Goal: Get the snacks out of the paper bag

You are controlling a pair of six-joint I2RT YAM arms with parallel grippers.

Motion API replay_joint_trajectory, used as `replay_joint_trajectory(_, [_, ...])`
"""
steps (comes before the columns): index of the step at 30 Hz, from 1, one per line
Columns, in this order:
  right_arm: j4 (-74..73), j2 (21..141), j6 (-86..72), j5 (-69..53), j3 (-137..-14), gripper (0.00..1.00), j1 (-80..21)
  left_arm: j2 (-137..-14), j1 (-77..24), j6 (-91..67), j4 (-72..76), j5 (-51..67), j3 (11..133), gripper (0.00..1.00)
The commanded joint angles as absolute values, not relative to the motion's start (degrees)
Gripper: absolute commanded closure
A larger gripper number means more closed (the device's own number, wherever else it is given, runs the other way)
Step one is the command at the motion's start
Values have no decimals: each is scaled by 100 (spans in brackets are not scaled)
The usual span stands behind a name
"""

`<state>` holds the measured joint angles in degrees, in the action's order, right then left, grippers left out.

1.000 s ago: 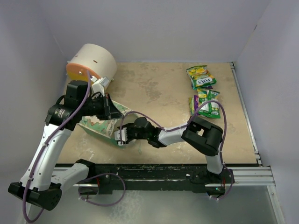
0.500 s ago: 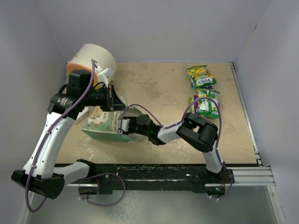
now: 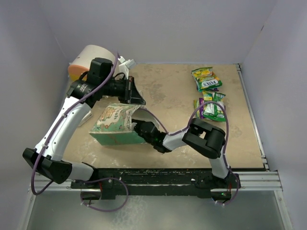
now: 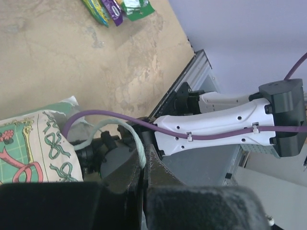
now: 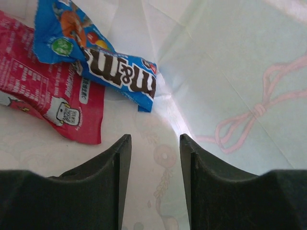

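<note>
The green paper bag (image 3: 112,125) with its cream printed panel lies on its side left of centre, mouth facing right; it also shows in the left wrist view (image 4: 29,148). My left gripper (image 3: 136,98) is shut on its pale string handle (image 4: 139,146) and holds it up. My right gripper (image 5: 155,141) is open inside the bag, over the pale lining; in the top view its fingers are hidden in the mouth. Ahead of it lie a blue m&m's packet (image 5: 110,62) and a pink-red packet (image 5: 48,96). Several snacks (image 3: 206,79) (image 3: 210,108) lie on the table at the back right.
A big cream cylinder with an orange face (image 3: 91,57) stands in the back left corner behind my left arm. My right arm (image 3: 206,139) stretches across the front of the table. A metal rail (image 3: 168,175) runs along the near edge. Walls close in on three sides.
My left gripper has risen and moved back and right with the handle, pulling the bag's mouth up. My right gripper has gone further into the bag.
</note>
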<state>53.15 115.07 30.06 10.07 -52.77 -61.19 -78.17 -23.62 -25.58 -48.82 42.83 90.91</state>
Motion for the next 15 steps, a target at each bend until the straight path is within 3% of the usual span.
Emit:
replay_joint_trajectory(1, [5561, 11259, 2755, 1905, -5234, 51, -6702, -7849, -2685, -2218, -4625, 4391, 9430, 100])
replay_joint_trajectory(8, [5426, 11776, 2776, 2769, -5720, 40, -7230, -7022, -2777, -1651, -5558, 3518, 8748, 100])
replay_joint_trajectory(10, [5632, 11884, 3266, 2710, -5927, 35, -7225, -6579, -2770, -1635, -5818, 3245, 8307, 100])
replay_joint_trajectory(15, [5697, 12114, 4517, 1990, -6070, 33, -7220, -5787, -2773, -1882, -6231, 2808, 7458, 100])
